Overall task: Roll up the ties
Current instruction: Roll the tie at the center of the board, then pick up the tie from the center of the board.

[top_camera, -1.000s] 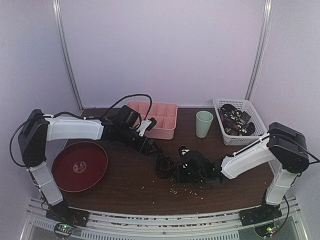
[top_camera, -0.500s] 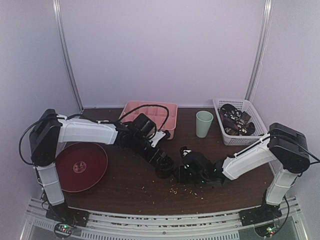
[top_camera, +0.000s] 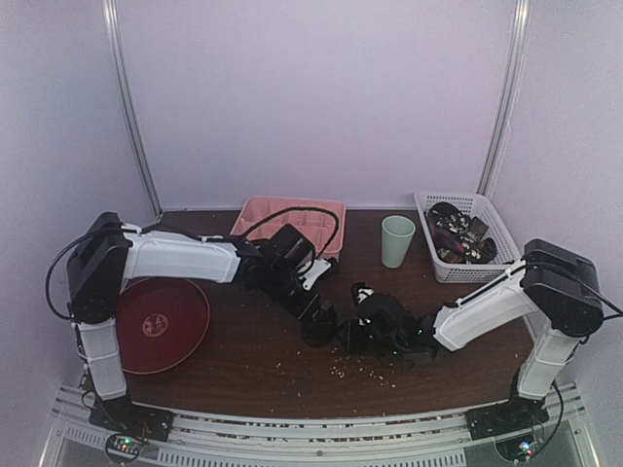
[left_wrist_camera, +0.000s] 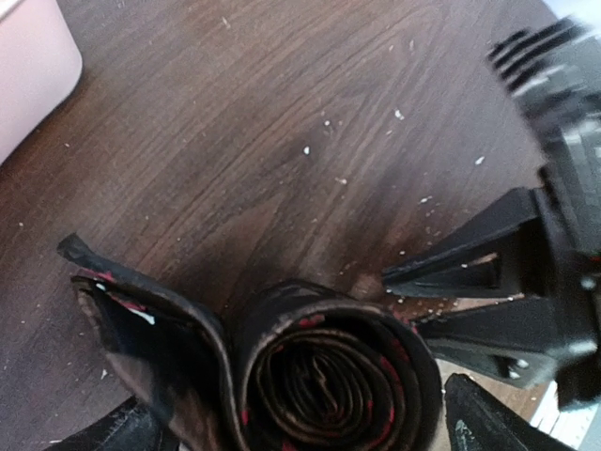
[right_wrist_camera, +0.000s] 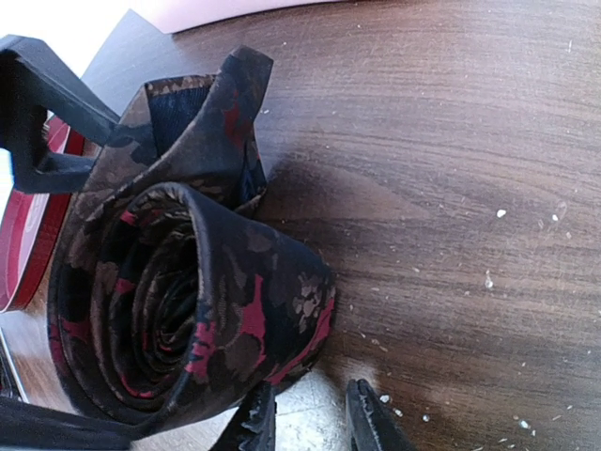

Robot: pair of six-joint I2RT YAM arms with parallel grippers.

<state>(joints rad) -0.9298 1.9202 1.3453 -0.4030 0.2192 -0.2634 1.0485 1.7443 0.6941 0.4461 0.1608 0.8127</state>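
A dark tie with red patterning, rolled into a coil (top_camera: 319, 329), stands on end on the brown table between the two arms. In the left wrist view the coil (left_wrist_camera: 329, 376) and its loose tail lie between my left gripper's (left_wrist_camera: 300, 425) spread jaws, which stand on either side of it. The left gripper (top_camera: 313, 313) is open. My right gripper (top_camera: 350, 336) is just right of the coil. In the right wrist view its jaws (right_wrist_camera: 310, 423) are slightly apart with bare table between them, and the coil (right_wrist_camera: 178, 282) lies just left of them.
A pink compartment tray (top_camera: 292, 216) is behind the left arm. A green cup (top_camera: 397, 240) and a white basket (top_camera: 487, 209) holding more ties stand at the back right. A red plate (top_camera: 161, 321) lies at the left. Pale crumbs dot the table.
My left arm has swung right from near the pink tray and brought its gripper down around the rolled tie. The right arm has barely moved.
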